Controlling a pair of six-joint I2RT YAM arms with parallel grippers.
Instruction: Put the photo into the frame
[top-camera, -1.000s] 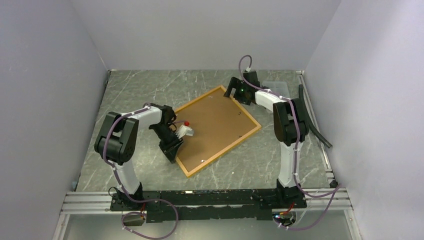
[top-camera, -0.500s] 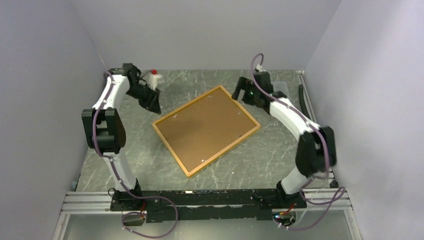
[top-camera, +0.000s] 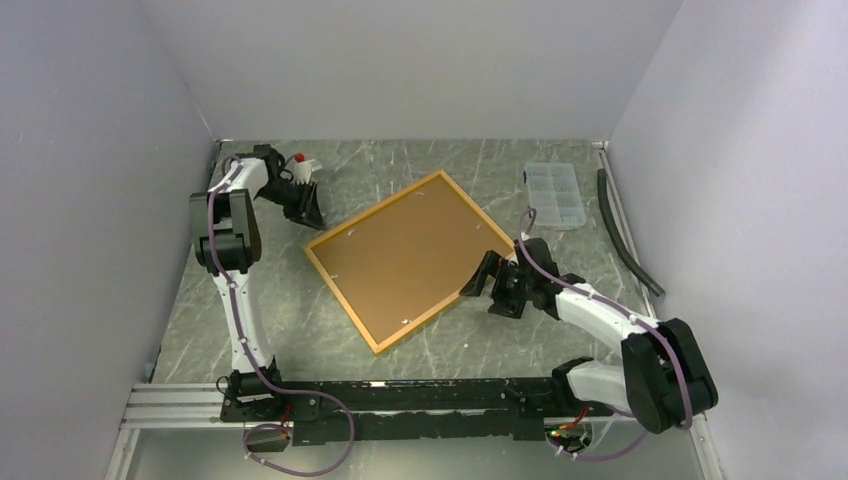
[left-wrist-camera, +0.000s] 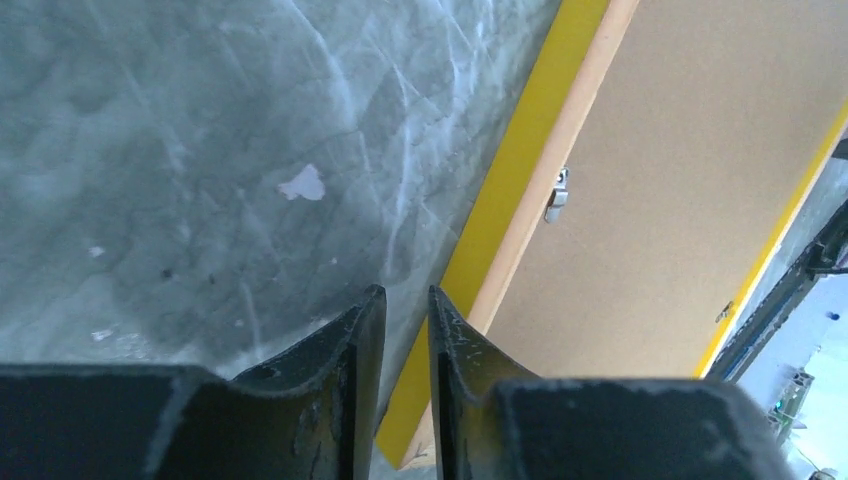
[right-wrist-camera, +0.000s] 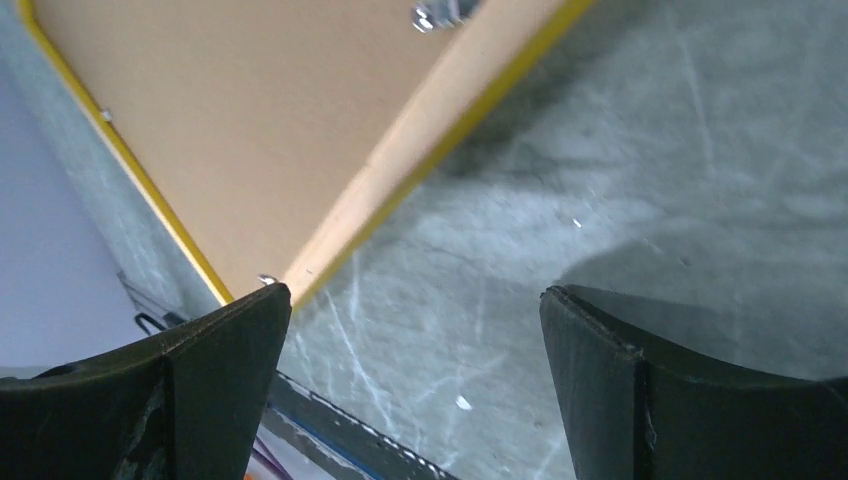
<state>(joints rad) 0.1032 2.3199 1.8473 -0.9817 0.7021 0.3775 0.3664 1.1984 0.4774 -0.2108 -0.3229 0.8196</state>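
The frame lies flat mid-table, its light brown back up and a thin yellow border around it. It also shows in the left wrist view and the right wrist view. The photo is not in view. My left gripper is just off the frame's far-left corner, over bare table. Its fingers are nearly together with nothing between them. My right gripper is beside the frame's near-right edge. Its jaws are wide open and empty over the table.
A small clear compartment box sits at the back right. A black strip lies along the right wall. Small metal tabs hold the frame's back. The black rail runs along the near edge.
My left gripper went from the frame's near-left edge to its far-left corner. My right gripper swung from the frame's far corner to its near-right edge. The frame has not moved.
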